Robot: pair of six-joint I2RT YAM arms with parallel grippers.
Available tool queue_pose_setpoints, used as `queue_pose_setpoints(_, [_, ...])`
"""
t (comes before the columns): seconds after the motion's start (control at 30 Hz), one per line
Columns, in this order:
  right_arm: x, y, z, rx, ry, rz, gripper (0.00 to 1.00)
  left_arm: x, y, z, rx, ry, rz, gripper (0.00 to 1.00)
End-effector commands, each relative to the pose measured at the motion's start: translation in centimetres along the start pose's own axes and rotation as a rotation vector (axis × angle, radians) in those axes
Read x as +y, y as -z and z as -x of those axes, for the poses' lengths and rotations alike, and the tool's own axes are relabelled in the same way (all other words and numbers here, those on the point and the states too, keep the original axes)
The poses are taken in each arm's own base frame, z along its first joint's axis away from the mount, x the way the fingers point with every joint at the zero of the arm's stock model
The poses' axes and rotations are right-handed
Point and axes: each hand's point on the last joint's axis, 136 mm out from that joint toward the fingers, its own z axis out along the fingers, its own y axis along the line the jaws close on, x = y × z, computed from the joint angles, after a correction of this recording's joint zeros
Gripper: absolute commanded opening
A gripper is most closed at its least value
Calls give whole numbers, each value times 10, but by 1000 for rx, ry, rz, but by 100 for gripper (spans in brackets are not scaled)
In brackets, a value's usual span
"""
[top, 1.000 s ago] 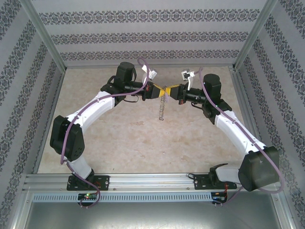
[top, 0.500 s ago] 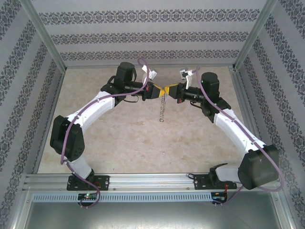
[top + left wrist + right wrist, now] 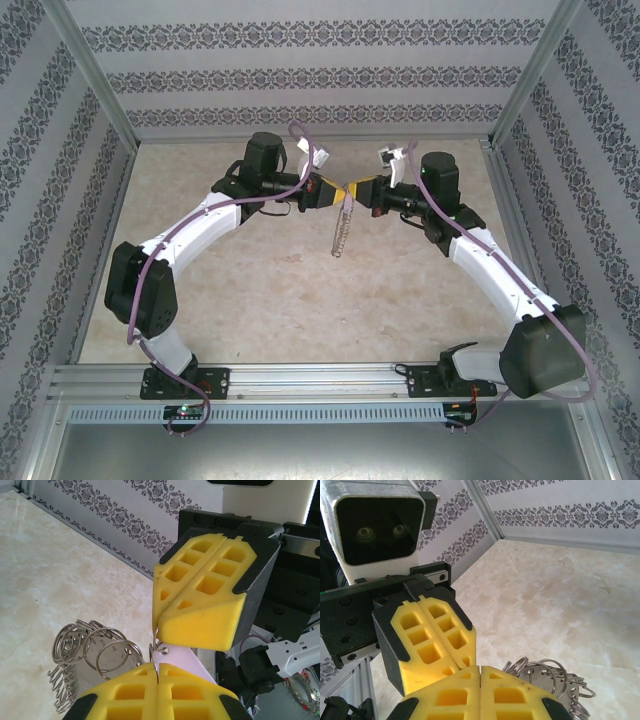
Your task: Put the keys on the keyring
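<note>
Patterned wallpaper walls [image 3: 300, 80] and a metal frame [image 3: 90, 75] close in the beige marbled worktop [image 3: 300, 290], and a slotted rail [image 3: 320, 378] along its near edge carries both arm bases. Purple cables [image 3: 165, 240] run along the white arms. Over the far half of the worktop, about midway between its left and right edges, the left gripper [image 3: 338, 189] and the right gripper [image 3: 358, 189] meet tip to tip, blocking a clear look at the point where they touch. Both have their yellow foam fingers [image 3: 200, 585] pressed together. The keyring [image 3: 342, 225] hangs down from that meeting point and looks like a thin chain seen edge-on. In the left wrist view its grey wire [image 3: 155, 652] runs into the seam of the left gripper [image 3: 157, 677], which pinches it. The right gripper [image 3: 167, 620] touches the wire and a pale purple tag [image 3: 172, 656], though what it pinches cannot be told. The keys [image 3: 95, 650] bunch along the wire as small silvery loops.
</note>
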Motion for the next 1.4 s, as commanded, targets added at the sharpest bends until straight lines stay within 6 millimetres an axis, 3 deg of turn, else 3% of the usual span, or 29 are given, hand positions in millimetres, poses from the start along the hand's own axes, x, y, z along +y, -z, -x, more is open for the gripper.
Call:
queue_pose_setpoints(0.0, [-15, 10, 0, -19, 0, -71, 0, -37, 10, 26, -63, -110, -66, 0])
queue_pose_setpoints(0.63, [5, 17, -18, 23, -58, 72, 0, -34, 13, 34, -106, -129, -19, 0])
queue_pose_setpoints(1.37, [22, 18, -22, 31, -93, 178, 0, -32, 14, 38, -127, -133, -4, 0])
